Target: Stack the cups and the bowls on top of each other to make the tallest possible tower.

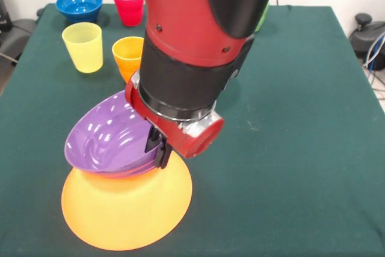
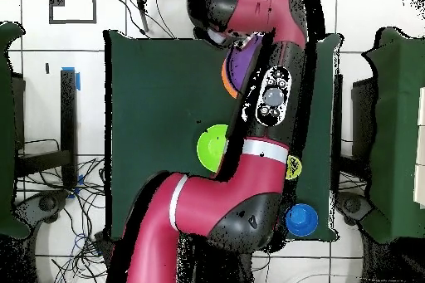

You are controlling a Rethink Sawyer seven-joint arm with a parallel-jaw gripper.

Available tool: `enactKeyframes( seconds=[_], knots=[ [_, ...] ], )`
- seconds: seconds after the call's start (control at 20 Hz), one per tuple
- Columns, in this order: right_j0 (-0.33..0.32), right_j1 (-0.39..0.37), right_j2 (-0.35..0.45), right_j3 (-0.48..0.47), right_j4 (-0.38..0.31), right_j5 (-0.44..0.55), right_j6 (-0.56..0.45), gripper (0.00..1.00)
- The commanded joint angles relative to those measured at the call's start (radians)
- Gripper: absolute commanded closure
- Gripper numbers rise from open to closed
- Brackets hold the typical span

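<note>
Gripper [image 1: 160, 148] is clamping the near rim of the wide glossy purple plastic bowl [image 1: 105, 139], which is held tilted above the very large upturned translucent orange plastic bowl [image 1: 123, 212] directly below the gripper on the green table [image 1: 289, 148]. Beyond the gripper are standing a yellow plastic cup [image 1: 83, 46], an orange plastic cup [image 1: 128, 55], a red plastic cup [image 1: 129, 4] and a small blue plastic bowl [image 1: 79, 5].

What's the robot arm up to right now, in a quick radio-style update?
Gripper at purple bowl's rim; grip unclear. Purple bowl is tilted above upturned large orange bowl. Yellow cup, orange cup, red cup, blue bowl unstacked. Nothing in the way.
</note>
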Motion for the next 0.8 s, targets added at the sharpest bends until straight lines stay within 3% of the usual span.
enactKeyframes(
  seconds=[0.05, 0.4, 0.8],
  knots=[
    [-0.028, 0.042, -0.016, -0.050, 0.009, 0.048, -0.233, 1.00],
    [-0.006, 0.026, -0.052, -0.026, 0.021, 0.076, -0.216, 1.00],
    [-0.005, 0.060, -0.106, -0.054, 0.049, 0.055, -0.197, 1.00]
  ],
)
